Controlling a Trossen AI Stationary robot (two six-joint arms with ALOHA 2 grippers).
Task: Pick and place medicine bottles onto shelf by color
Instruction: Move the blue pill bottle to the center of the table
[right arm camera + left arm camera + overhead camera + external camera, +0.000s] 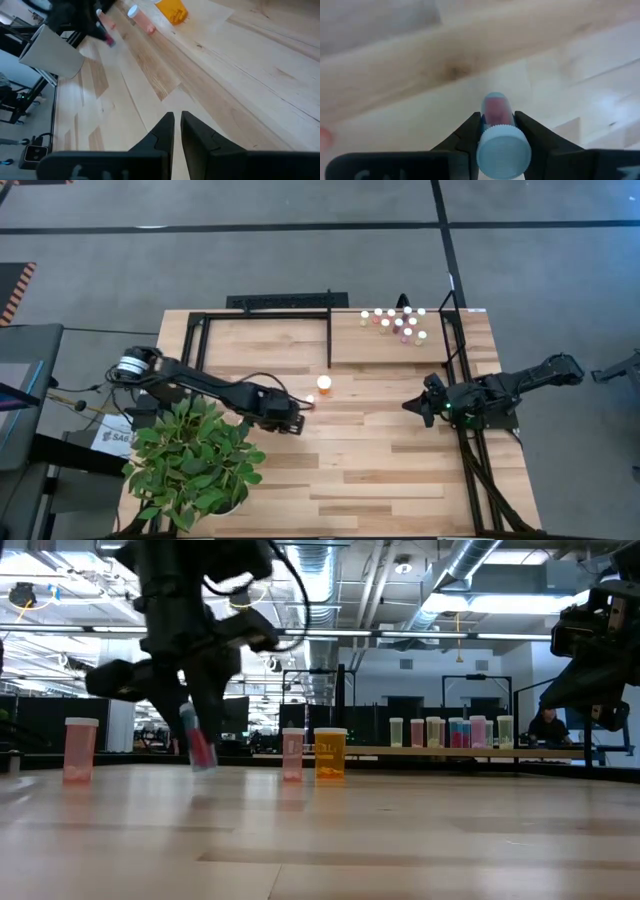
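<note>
My left gripper (300, 416) hangs over the middle of the table, shut on a small red vial (200, 747) with a white cap (502, 152). Just beyond it a larger orange bottle (324, 383) and a pink vial (292, 755) stand upright on the tabletop. Another pink vial (80, 748) stands farther left. Several vials (395, 322) stand upright in a cluster on the pale shelf (380, 352) at the far right. My right gripper (177, 120) is shut on nothing, held above the table near its right edge. My left gripper pinches the red vial between its two fingers (470, 131), on the body just under the cap (496, 117). The fingers come from above, pointing steeply down. The vial hangs below them, cap uppermost and bottom tilted, lifted clear of the table.
A leafy potted plant (190, 465) in a white pot (52, 52) stands at the near left corner, close under my left arm. Black frame bars (330, 340) edge the shelf at the table's far side. Bare wood (380, 470) lies between the two arms.
</note>
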